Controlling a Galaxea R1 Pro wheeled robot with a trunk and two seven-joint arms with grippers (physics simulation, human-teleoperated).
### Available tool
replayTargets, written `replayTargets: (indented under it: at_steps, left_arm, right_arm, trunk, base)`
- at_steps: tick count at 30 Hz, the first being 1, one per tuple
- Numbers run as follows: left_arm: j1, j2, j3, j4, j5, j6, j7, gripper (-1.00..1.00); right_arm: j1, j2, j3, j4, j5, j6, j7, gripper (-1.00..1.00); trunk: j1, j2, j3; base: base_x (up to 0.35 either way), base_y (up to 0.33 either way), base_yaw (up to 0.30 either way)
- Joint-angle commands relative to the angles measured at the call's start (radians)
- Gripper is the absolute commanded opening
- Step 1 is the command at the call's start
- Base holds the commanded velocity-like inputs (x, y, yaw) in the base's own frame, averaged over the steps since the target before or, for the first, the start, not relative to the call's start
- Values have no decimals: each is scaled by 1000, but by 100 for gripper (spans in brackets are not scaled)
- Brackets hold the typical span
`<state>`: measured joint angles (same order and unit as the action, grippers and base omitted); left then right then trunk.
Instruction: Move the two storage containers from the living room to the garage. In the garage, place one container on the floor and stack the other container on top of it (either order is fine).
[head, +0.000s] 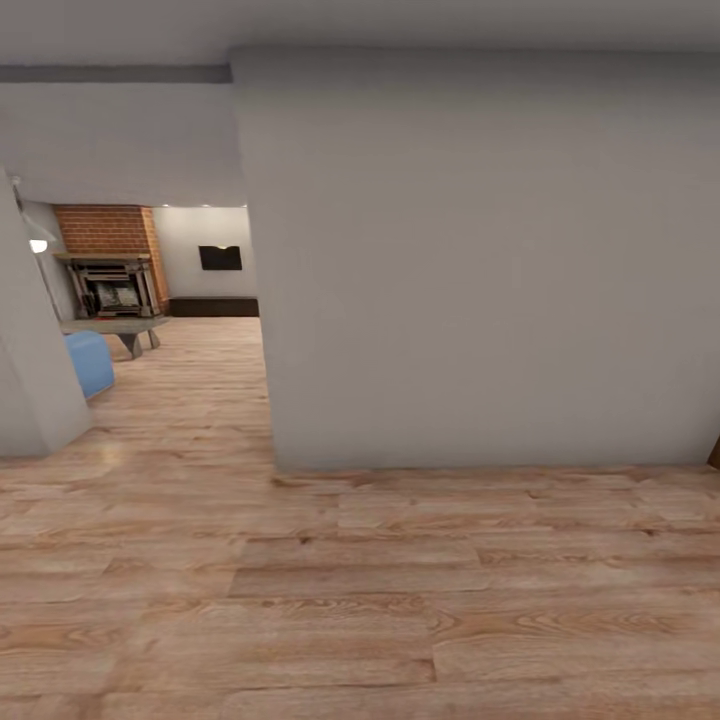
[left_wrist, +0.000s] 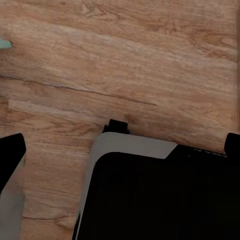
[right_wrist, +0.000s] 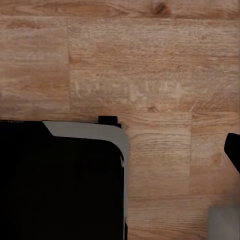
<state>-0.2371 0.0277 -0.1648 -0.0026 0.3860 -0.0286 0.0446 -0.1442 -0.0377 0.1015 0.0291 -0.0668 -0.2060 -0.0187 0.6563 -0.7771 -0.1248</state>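
From the head camera, a grey wall stands straight ahead, with light wood planks running up to its foot. To its left a doorway opens onto the living room: a brick fireplace, a low grey table and the corner of a blue sofa. No red-orange container is visible; judging by the task, both are probably further inside that room. The step in hand looks like driving in, so the base should swing left and clear the wall corner widely.

The left wrist camera looks down on planks and the robot's dark base.

The right wrist camera gives the same, base over planks. I cannot tell whether either gripper is released or clenched.
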Motion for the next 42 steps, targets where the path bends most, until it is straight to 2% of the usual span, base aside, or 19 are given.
replayTargets:
  at_steps: [1,28,42]
  left_arm:
    - [-1,0,-9,0,7,-2,2,100]
    - [-1,0,-9,0,7,-2,2,100]
    - [-1,0,-9,0,7,-3,2,100]
  right_arm:
    - [-2,1,9,3,-7,-6,-2,100]
    - [-2,4,6,3,-10,-6,-1,100]
    - [-2,1,3,3,-13,-6,-1,100]
  trunk:
    - [1,-1,-2]
    - [1,-1,-2]
    - [1,-1,-2]
  base:
    - [323,0,0]
    - [323,0,4]
    - [323,0,237]
